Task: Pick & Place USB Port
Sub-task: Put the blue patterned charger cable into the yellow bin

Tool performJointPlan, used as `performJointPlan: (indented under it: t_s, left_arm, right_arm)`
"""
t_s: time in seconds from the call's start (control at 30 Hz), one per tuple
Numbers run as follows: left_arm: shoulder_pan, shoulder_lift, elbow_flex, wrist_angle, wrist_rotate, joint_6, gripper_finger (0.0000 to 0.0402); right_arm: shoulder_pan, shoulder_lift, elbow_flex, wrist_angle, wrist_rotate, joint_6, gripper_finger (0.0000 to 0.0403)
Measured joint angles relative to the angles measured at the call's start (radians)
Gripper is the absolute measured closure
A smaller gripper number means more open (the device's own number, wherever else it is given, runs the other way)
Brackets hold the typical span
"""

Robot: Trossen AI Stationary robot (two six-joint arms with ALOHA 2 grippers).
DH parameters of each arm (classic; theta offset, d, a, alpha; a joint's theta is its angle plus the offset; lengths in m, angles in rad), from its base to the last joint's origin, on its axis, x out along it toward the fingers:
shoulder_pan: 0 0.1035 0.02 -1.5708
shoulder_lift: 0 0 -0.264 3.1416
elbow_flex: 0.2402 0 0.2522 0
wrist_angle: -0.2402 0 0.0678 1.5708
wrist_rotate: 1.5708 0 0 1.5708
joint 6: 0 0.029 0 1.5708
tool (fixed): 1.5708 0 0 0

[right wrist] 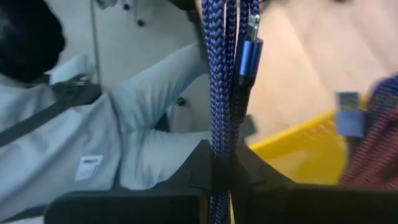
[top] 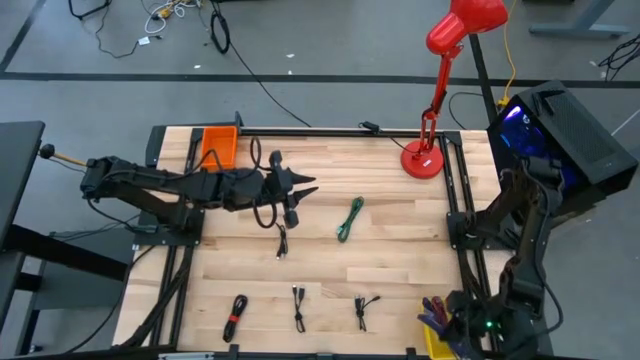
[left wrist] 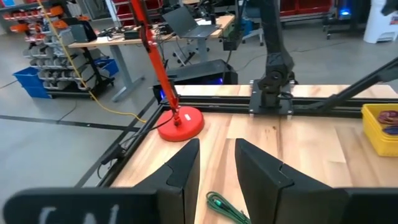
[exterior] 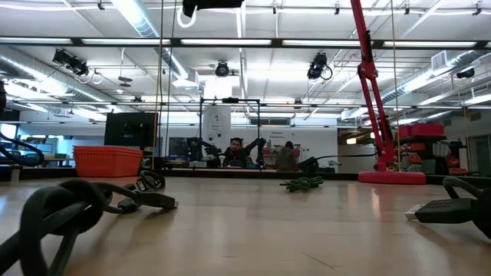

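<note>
My left gripper hovers open over the table's middle, and nothing is between its fingers. A coiled green cable lies on the wood just to its right and also shows as the green cable in the left wrist view. My right gripper is low at the table's near right corner, by the yellow bin. It is shut on a blue braided USB cable with a blue metal plug. My right gripper pinches the blue braided cable bundle between its two fingers, with several strands side by side at the pinch. The strands and the plug run straight out past the fingertips. The rest of the bundle is out of view.
Several black cables lie on the table: one under the left gripper and others along the near edge. An orange bin stands far left and a red lamp base far right. More cables are in the yellow bin. A person's legs show beyond the table.
</note>
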Motion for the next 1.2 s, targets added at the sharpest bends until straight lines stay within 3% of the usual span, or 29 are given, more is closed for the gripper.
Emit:
performJointPlan:
  t_s: [0.27, 0.53, 1.2]
  left_arm:
    - [-0.009, 0.0, 0.0, -0.011, 0.0, 0.012, 0.0294]
    - [-0.009, 0.0, 0.0, -0.029, 0.0, 0.018, 0.0294]
    - [-0.009, 0.001, 0.0, -0.075, 0.0, 0.026, 0.0294]
  right_arm:
    - [0.039, 0.015, 0.0, -0.082, 0.099, 0.087, 0.0383]
    - [0.071, 0.019, 0.0, -0.175, 0.036, 0.239, 0.0383]
    - [0.07, 0.061, 0.0, -0.215, -0.026, 0.314, 0.0383]
